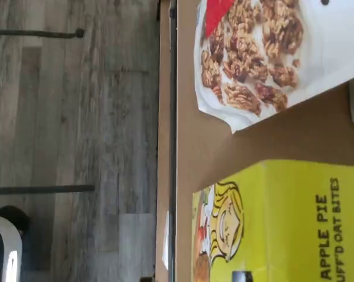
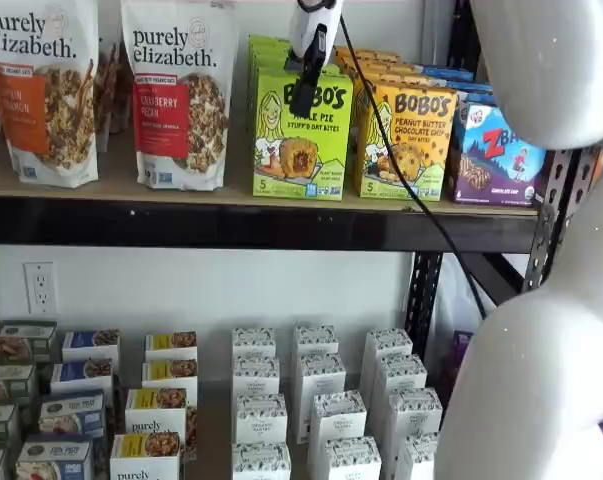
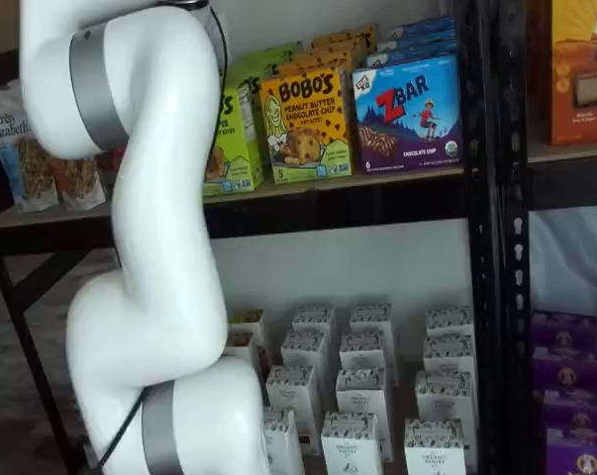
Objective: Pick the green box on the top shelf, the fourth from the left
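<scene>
- Green box (image 2: pixel 301 135): rectangular lime cardboard carton, upright on the top shelf (image 2: pixel 231 190), a tan wooden board.
- Gripper (image 2: pixel 303 95): black fingers overlap the carton front at 12 o'clock; finger spacing is wide.

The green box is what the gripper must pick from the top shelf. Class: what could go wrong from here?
1. The green box stands close beside the yellow-orange Bobo's box; a finger might nudge that neighbour.
2. The gripper shows a wide gap, but it might push the box back rather than straddle it.
3. The cable hangs across the neighbouring box and might drag on it.
</scene>
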